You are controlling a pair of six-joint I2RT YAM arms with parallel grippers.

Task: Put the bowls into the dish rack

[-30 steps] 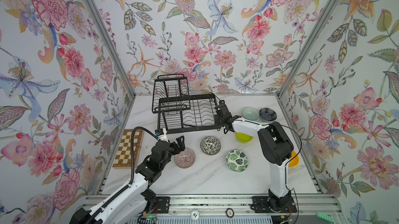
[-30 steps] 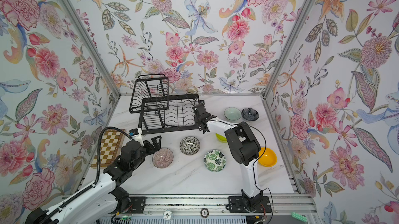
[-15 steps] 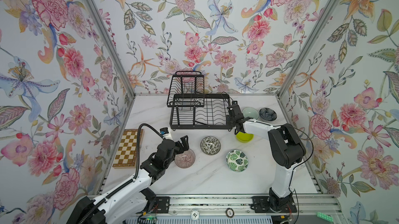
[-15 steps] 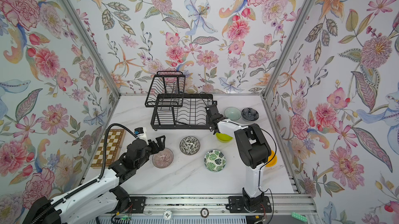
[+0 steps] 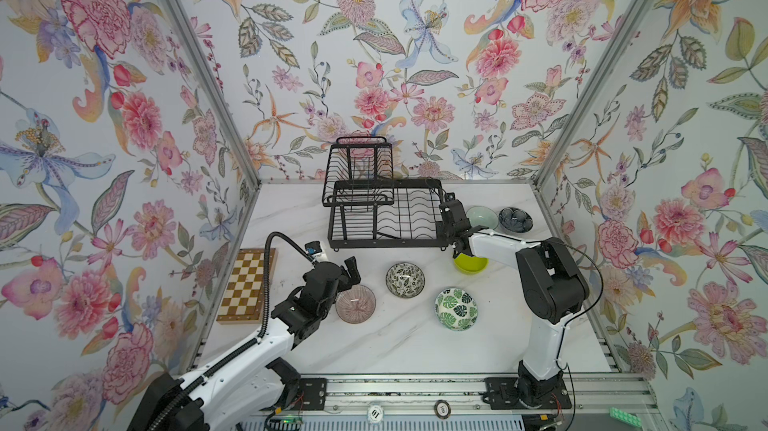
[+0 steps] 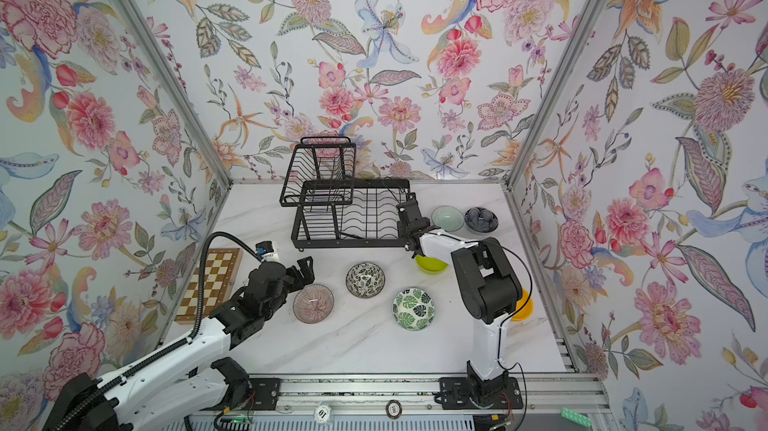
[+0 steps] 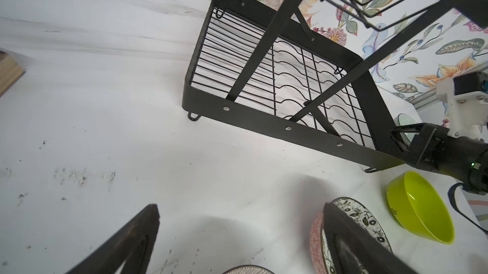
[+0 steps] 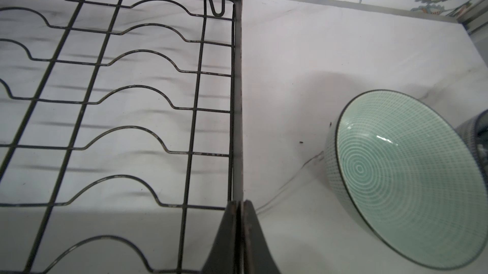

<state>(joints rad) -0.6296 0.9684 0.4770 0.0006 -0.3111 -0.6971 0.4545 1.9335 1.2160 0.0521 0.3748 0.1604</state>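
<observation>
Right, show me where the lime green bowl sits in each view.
A top view: lime green bowl right of centre, half under the right arm.
A top view: same spot, off the dish rack's right front corner.
Left wrist: beside that corner's foot.
Right wrist: not in it.
Shared landmark: the dish rack, in all four.

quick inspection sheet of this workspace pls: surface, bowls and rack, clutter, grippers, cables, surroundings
Surface: white marble table, dark smudges.
Job's things: dish rack empty; pink bowl, patterned bowl, leaf bowl, lime bowl, pale green bowl and dark blue bowl on the table; orange bowl partly hidden behind the right arm.
Clutter: chessboard at the left edge.
Grippers: left gripper open by the pink bowl; right gripper shut on the dish rack's side rim.
Cables: black hose on the left arm; thin cable on the right arm.
Surroundings: floral walls, metal rail in front.
</observation>
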